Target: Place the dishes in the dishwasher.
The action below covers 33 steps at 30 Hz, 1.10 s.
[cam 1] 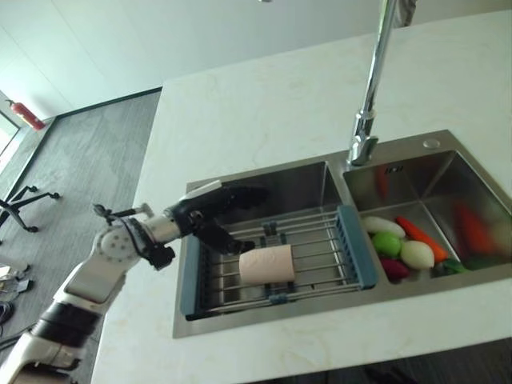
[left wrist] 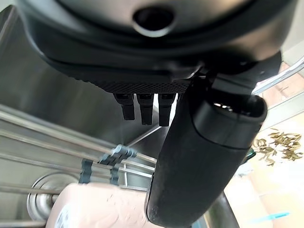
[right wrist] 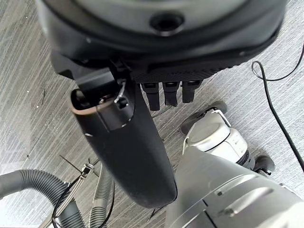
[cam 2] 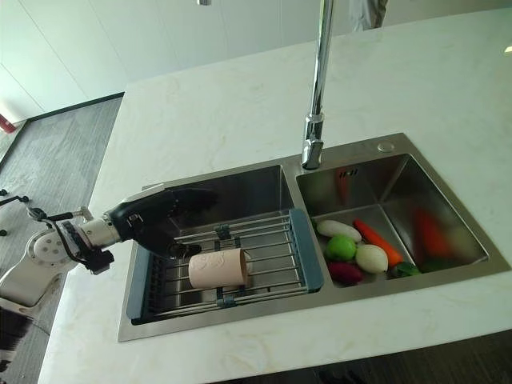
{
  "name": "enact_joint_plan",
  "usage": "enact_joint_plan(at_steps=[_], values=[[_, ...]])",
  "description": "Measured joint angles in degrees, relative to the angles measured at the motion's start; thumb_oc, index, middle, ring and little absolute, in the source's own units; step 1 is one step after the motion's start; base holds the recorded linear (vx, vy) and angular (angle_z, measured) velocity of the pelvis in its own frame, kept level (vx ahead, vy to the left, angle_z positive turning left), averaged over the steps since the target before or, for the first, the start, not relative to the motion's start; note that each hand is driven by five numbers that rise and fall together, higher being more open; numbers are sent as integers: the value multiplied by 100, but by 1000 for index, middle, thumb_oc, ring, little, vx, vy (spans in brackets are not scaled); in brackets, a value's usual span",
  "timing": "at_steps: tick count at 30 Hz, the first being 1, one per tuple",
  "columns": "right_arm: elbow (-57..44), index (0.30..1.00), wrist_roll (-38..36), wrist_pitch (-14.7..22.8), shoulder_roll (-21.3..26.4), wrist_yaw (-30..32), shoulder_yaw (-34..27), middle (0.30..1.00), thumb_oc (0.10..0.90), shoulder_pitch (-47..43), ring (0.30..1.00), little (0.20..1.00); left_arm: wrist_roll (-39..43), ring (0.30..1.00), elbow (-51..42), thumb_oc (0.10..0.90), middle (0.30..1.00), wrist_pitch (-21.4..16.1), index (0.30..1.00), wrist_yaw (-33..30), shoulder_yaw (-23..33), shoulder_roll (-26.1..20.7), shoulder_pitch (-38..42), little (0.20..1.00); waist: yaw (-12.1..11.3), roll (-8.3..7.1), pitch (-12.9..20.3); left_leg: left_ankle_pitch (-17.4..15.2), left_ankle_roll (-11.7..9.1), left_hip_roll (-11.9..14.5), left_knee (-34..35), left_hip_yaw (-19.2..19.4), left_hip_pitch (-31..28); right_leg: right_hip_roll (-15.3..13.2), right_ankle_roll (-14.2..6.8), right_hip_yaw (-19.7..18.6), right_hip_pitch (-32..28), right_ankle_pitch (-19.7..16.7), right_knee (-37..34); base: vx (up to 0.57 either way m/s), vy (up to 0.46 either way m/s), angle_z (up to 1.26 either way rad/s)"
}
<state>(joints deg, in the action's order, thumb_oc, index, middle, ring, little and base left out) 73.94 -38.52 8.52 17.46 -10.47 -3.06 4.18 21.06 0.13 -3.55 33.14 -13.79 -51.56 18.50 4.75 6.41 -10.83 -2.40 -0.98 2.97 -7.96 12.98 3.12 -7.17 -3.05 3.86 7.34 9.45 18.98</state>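
Where the double sink (cam 1: 264, 324) is cut into the pale counter (cam 1: 272, 104), a wire rack (cam 1: 320, 256) with blue ends spans the left basin. On it lies a pink cup (cam 1: 266, 265), on its side. Left hand (cam 1: 216, 210): above the rack's left part, fingers extended and apart, thumb tip just beside the cup's left end, contact unclear. Right basin: vegetables (cam 1: 408, 244). Right hand (right wrist: 128, 142): fingers straight, over grey floor (right wrist: 28, 95).

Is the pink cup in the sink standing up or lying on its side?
Lying on its side. The pink cup rests lengthwise on the wire rack over the left basin, beside the left hand.
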Motion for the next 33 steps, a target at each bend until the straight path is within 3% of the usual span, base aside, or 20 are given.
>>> enact_joint_plan(at_steps=[16,29,33], values=[[0,900,0,-2,81,24,-114,900,800,-70,900,900,8,900,-12,800,900,478,900,776,-358,-1,-3,900,124,67,-98,0,25,-46,48,2,2,-38,-31,-6,13,14,-6,0,4,0],[2,900,2,-2,102,27,-114,900,800,-82,900,900,-461,900,-13,800,900,503,900,880,-577,2,1,900,134,111,-120,0,25,-53,55,2,11,-46,-38,-7,29,19,-5,0,0,0],[-4,900,1,-2,107,37,-111,900,800,-105,900,900,-1100,900,29,800,900,360,900,664,-880,110,69,900,176,146,-161,0,26,-58,72,8,10,-45,-45,-17,41,24,-4,0,0,0]])
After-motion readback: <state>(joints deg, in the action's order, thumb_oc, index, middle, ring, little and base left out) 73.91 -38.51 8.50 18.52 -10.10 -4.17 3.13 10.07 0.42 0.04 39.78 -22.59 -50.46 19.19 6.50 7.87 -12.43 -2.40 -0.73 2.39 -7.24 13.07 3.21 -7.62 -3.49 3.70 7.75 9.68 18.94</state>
